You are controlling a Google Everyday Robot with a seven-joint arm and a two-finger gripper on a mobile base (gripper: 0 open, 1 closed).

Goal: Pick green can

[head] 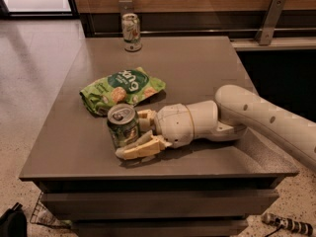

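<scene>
Beige fingers (140, 149) of the claw (130, 135) are closing around the green can (122, 126) from the right. It stands upright on the desk (197, 63), beside a snack bag (123, 85).

Table (197, 63), dark top. Green can (122, 127) upright nr front edge. Gripper (132, 136) round it, fingers (143, 149) closing in from both sides; arm (256, 115) enters from rt. Snack bag (123, 85) just behind. Pale can (131, 31) at far edge.
</scene>
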